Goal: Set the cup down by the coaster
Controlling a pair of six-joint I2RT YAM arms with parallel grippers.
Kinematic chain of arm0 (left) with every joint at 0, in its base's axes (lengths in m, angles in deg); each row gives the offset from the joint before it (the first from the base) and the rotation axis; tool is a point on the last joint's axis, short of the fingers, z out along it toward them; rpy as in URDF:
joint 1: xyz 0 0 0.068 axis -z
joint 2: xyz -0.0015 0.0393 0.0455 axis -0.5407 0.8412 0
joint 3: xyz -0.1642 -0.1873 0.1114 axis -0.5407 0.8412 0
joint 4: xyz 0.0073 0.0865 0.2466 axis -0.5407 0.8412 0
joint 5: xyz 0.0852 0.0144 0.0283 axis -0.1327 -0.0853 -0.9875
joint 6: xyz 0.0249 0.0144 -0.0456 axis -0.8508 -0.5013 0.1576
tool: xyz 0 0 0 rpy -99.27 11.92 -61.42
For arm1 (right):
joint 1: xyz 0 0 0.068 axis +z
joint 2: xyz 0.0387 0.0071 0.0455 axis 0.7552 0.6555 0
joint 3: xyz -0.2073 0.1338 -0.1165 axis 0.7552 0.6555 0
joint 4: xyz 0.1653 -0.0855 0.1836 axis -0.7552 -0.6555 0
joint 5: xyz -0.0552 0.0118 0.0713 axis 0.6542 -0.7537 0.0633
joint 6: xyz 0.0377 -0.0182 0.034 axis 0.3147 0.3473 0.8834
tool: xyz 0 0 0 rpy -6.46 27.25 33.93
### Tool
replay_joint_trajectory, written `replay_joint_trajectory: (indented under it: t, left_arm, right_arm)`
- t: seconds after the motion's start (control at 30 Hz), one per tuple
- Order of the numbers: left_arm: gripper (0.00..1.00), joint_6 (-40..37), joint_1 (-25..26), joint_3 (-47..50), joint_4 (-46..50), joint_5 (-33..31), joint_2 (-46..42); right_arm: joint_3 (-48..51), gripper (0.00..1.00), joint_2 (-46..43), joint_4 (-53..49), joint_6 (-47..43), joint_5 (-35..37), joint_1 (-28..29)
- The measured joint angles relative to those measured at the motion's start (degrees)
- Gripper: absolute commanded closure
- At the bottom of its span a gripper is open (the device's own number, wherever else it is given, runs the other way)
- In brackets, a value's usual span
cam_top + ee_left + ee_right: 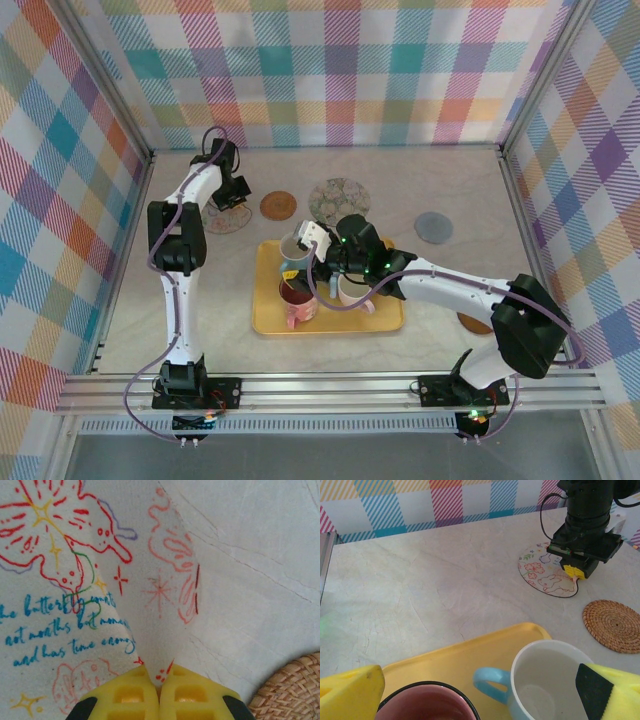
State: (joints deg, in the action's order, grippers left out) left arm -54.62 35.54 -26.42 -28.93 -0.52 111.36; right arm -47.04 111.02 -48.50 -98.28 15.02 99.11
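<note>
Two arms: right gripper point(480, 692), jaws wide and empty, brackets the blue-handled cup point(545, 680) on the tray point(470, 652); left gripper point(159, 695) pinches the floral coaster point(75, 580), far-left of it.

The table point(420, 590) is smooth, matt and pale, stone-like with fine veins, and the tray point(470, 655) looks like smooth yellow plastic. The cup point(540, 685) is glossy glazed white inside. The woven coaster point(615, 626) is rough cane, while the printed coaster point(60, 605) looks matt and cloth-like.
</note>
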Motion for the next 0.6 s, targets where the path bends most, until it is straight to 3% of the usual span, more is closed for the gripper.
replay_joint_trajectory:
  t: [0.6]
  left_arm:
    - [0.96, 0.66, -0.92, -1.42, 1.25, -1.25, 0.83]
  right_arm:
    - [0.0, 0.01, 0.0, -0.22, 0.0, 0.07, -0.24]
